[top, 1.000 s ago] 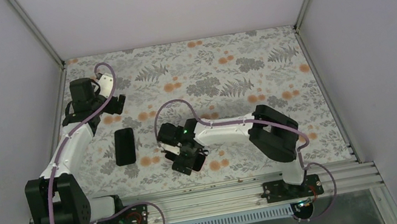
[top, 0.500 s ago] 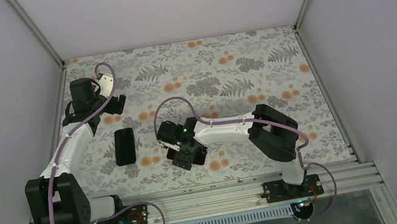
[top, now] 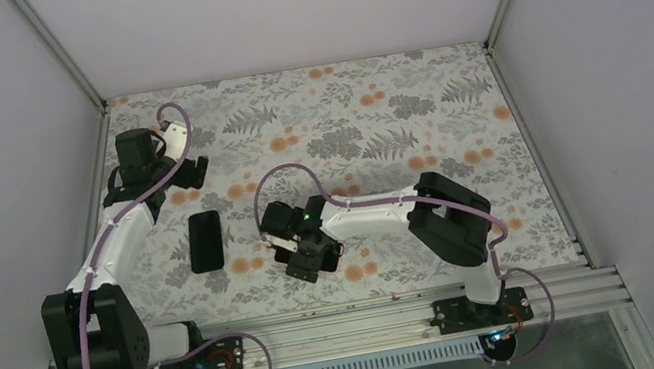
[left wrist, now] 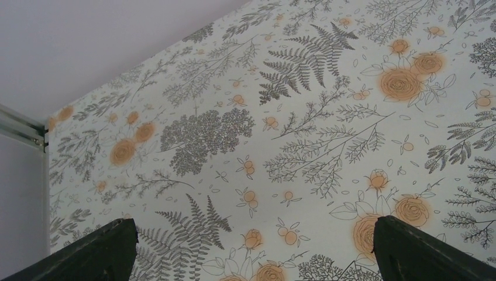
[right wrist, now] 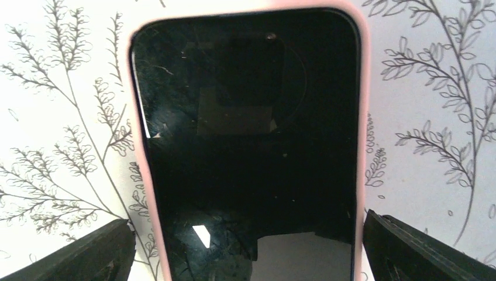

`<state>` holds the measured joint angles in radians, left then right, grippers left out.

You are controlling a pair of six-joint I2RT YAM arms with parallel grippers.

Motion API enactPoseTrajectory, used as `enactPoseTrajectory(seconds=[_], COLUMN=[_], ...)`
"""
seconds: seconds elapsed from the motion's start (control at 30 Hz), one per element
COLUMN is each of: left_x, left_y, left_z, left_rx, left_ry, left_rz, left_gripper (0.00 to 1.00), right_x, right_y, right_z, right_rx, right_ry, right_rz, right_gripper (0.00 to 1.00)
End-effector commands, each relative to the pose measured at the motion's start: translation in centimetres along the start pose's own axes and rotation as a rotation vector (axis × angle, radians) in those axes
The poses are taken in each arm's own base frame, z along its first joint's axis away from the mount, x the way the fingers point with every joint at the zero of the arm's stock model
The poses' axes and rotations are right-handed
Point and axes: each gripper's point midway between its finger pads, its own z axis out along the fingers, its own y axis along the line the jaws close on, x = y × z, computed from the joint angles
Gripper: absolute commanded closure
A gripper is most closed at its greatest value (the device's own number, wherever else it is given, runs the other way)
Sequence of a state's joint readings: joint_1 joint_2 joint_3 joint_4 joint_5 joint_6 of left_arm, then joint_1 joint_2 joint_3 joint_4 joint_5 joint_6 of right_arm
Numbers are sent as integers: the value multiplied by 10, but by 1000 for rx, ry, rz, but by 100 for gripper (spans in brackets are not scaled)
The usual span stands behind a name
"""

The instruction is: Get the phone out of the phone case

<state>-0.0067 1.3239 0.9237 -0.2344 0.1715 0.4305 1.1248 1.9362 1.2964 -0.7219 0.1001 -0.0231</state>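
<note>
In the right wrist view a phone (right wrist: 245, 134) with a dark screen lies flat on the floral table, in a pale pink case (right wrist: 139, 175) that shows as a rim round it. My right gripper (right wrist: 248, 240) is open; its fingers (right wrist: 88, 252) stand one on each side of the phone, apart from the case. In the top view the right gripper (top: 310, 259) covers most of that phone. My left gripper (top: 188, 172) is open and empty at the far left; the left wrist view shows its fingertips (left wrist: 93, 257) over bare tablecloth.
A flat black rectangular object (top: 204, 241) lies on the table between the two grippers, left of the right one. The left wall rail (top: 98, 174) runs close beside the left arm. The floral tablecloth (top: 411, 109) covers the table.
My right gripper has shifted slightly away from the near edge, over the phone. The left arm and the black object have not moved.
</note>
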Motion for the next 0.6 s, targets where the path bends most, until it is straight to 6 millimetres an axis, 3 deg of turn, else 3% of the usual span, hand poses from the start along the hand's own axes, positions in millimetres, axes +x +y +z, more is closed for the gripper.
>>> enactPoseTrajectory(seconds=[0.0,0.4,0.57], left_x=[3,3,2], left_y=[-4,-6,-7], left_z=[3,3,2], left_rx=[25,41,43], left_ry=[2,-1,-5], left_rz=[-1,-1,1], left_gripper=[0,0,0], right_x=[-2,8,17], right_y=[3,-3,-5], right_z=[6,13,23], right_rx=[-40,-102,-83], right_ry=[-20,9,49], right_rz=[-26,-33,-29], right_gripper=[0,0,8])
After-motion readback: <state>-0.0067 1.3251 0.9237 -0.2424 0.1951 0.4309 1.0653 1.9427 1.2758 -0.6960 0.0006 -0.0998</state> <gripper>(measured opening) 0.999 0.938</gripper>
